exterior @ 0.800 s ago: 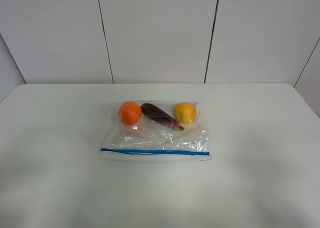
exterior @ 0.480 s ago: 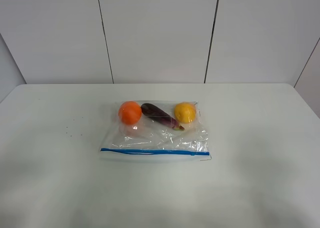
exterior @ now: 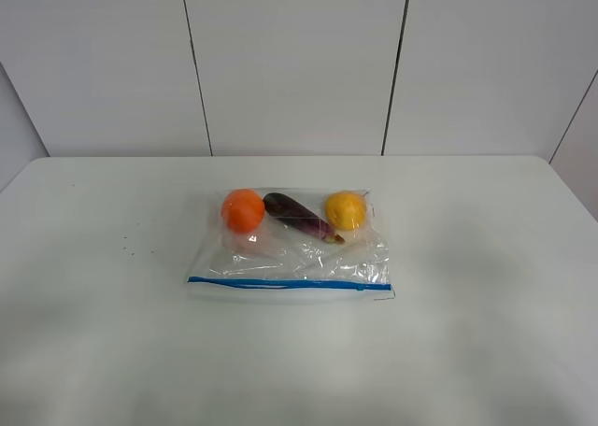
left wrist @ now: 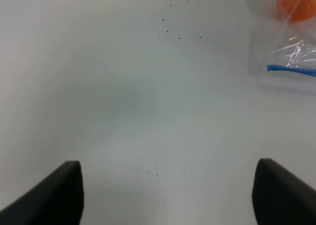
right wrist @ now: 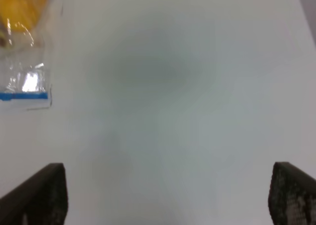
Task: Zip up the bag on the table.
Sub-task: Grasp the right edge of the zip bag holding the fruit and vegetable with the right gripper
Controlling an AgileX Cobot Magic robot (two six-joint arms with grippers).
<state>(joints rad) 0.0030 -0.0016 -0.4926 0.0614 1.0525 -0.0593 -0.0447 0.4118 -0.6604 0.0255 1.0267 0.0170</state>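
Light bright, even, diffuse; no hard shadows. White surface (exterior: 486, 258) near washed out, with only soft grey smudges. Left wrist view: broad faint shadow ahead of the left claw (left wrist: 168, 195), claw tips dark, soft-edged. Right wrist view blurrier, grainy; similar dim patch ahead of the right claw (right wrist: 168, 195). Small white glints on the bag (right wrist: 29, 82) plastic, ahead of that claw.
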